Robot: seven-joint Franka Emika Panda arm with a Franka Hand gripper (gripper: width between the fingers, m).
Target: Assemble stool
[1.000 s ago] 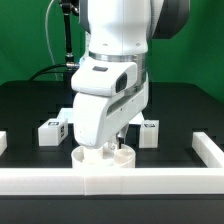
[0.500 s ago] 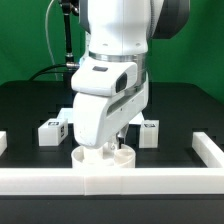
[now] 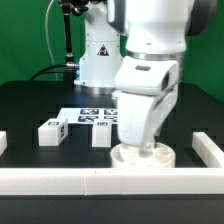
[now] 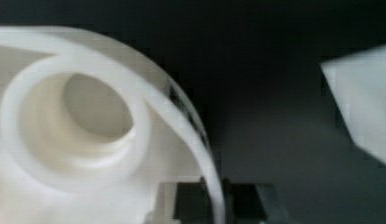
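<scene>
The round white seat disc (image 3: pixel 140 157) lies on the black table against the front border rail, toward the exterior view's right. My gripper (image 3: pixel 140 147) reaches down onto it, with the fingertips mostly hidden by the white hand. In the wrist view the seat disc (image 4: pixel 83 110) fills one side, and its thin rim runs between my two dark fingers (image 4: pixel 186 200), so the gripper (image 4: pixel 218 200) is shut on the rim. Two blocky white legs (image 3: pixel 50 132) (image 3: pixel 101 134) with tags stand apart on the table behind it.
The long white border rail (image 3: pixel 80 181) runs along the front, with side pieces at the exterior view's right (image 3: pixel 208 148) and left (image 3: pixel 3 142). The marker board (image 3: pixel 88 115) lies flat behind the legs. A blurred white shape (image 4: pixel 359 100) shows beside the seat in the wrist view.
The arm has moved to the exterior view's right, and the seat disc has slid along the front rail with it. One leg is now uncovered, another is hidden behind the arm.
</scene>
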